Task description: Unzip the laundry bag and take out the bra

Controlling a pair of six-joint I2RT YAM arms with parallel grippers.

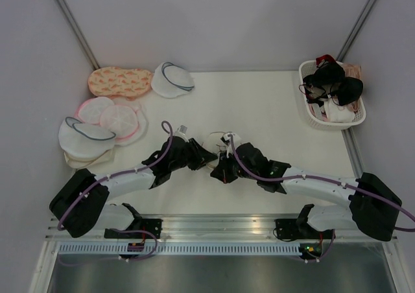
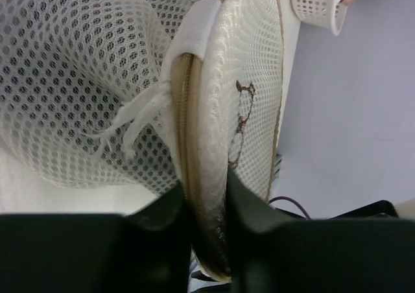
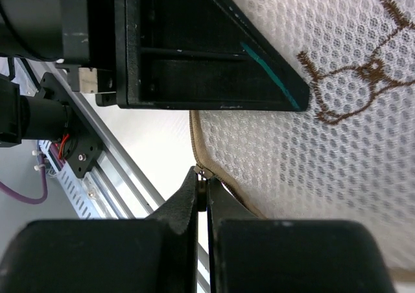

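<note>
The laundry bag [image 1: 217, 142], white mesh with a tan zipper rim and a brown bra drawing, sits at mid table between both arms. My left gripper [image 1: 206, 155] is shut on the bag's tan rim [image 2: 206, 196], holding it on edge. My right gripper [image 1: 225, 170] is shut on the small metal zipper pull [image 3: 202, 176] at the rim's corner. The bag's flat face with the drawing takes up the right part of the right wrist view [image 3: 337, 111]. The left gripper's finger [image 3: 214, 66] crosses above it. The bra inside the bag is hidden.
A white basket [image 1: 310, 115] with dark garments stands at the back right. Several white pouches with grey and pink rims [image 1: 97, 128] and a patterned orange garment [image 1: 120, 81] lie at the back left. The metal rail [image 1: 220, 225] runs along the near edge.
</note>
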